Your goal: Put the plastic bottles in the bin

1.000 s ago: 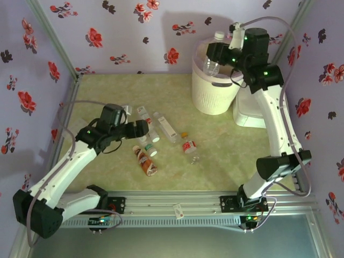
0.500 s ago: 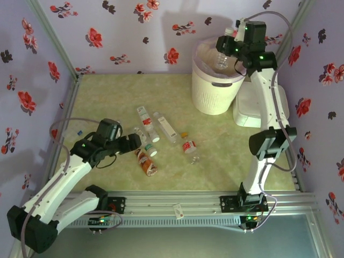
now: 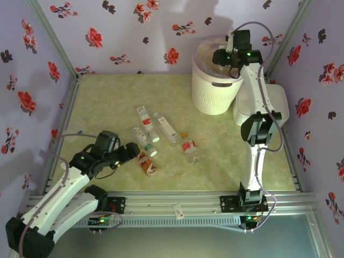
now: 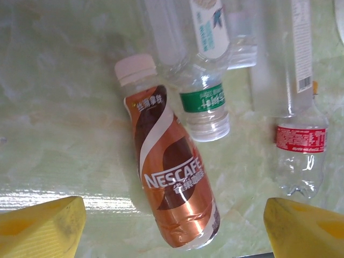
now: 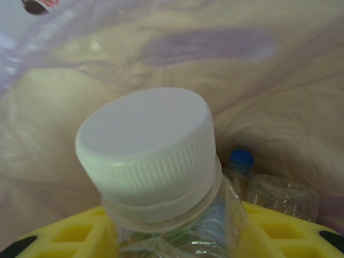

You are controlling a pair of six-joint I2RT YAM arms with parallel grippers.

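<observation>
Holding a clear bottle just below its white cap, my right fingers are closed on it from both sides, with yellow showing on either side of the neck. In the overhead view that hand hangs over the mouth of the bin, the tall ribbed cream basket at the far right of the tabletop, beside a flat white box. Past the cap I see the pale liner bunched around the inside of the bin, and down at the bottom lies a blue-capped bottle next to another crumpled clear one.

My left fingers are spread wide and hold nothing. They sit low over the tabletop near the front left. The fat end of a brown coffee bottle lies between them, with a gap on either side. Just beyond it, touching its shoulder, lies a green-labelled bottle, and to the right, a little apart, a red-labelled bottle. From above, two longer clear bottles lie side by side behind this cluster, all well apart from the bin.
</observation>
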